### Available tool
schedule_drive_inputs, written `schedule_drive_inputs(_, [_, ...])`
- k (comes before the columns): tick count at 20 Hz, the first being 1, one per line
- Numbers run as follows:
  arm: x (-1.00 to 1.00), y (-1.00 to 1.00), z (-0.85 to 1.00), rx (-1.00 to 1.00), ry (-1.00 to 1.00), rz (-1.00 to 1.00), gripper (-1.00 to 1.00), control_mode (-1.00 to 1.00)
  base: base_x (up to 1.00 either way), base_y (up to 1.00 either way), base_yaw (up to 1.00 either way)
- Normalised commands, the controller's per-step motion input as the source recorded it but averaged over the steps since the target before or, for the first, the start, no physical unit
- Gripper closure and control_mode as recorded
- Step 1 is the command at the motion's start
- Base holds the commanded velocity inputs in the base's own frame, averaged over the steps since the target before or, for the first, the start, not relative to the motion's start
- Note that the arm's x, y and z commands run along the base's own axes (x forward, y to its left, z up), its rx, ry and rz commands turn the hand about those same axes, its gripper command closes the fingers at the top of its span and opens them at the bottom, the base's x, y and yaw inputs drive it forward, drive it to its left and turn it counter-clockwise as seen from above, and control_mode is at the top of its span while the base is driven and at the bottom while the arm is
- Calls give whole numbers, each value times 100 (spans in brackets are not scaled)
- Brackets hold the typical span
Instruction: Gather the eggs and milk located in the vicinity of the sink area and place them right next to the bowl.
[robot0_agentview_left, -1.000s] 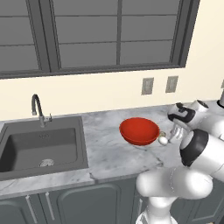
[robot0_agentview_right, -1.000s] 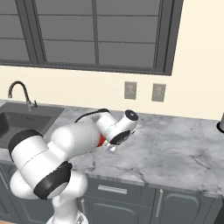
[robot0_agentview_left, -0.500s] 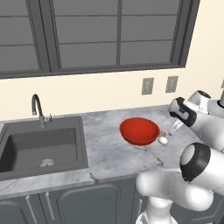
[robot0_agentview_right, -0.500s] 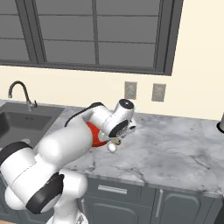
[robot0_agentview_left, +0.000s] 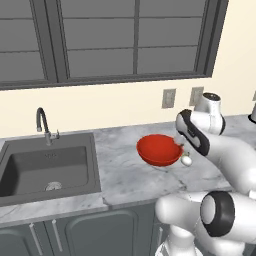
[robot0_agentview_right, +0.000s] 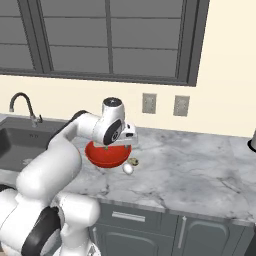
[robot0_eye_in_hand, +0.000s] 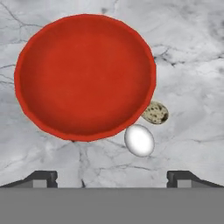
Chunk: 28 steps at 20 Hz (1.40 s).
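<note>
White egg (robot0_eye_in_hand: 139, 140) lower right of frame, touching red bowl (robot0_eye_in_hand: 83, 74) (speckled egg (robot0_eye_in_hand: 155, 112) beside); likely fragile, slick, best pinched gently across its middle. Gripper (robot0_eye_in_hand: 112, 177) wide open, empty.

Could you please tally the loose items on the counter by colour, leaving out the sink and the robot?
Red: 1, the bowl
White: 1, the plain egg beside the bowl
Speckled tan: 1, the second egg at the bowl's rim
Total: 3
</note>
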Motion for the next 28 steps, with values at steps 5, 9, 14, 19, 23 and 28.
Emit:
schedule_drive_inputs(5, [-20,84,29,-5,-1,-16,-100,-100,0,0,0])
schedule_drive_inputs(9, [-29,43,22,-2,-7,-13,-100,-100,0,0,0])
schedule_drive_inputs(14, [-3,0,3,0,-3,-2,-100,-100,0,0,0])
schedule_drive_inputs(19, [0,0,0,0,0,0,-100,-100,0,0,0])
schedule_drive_inputs(23, [0,0,0,0,0,0,-100,100,-66,24,0])
schedule_drive_inputs(28, [0,0,0,0,0,0,-100,100,-47,97,-1])
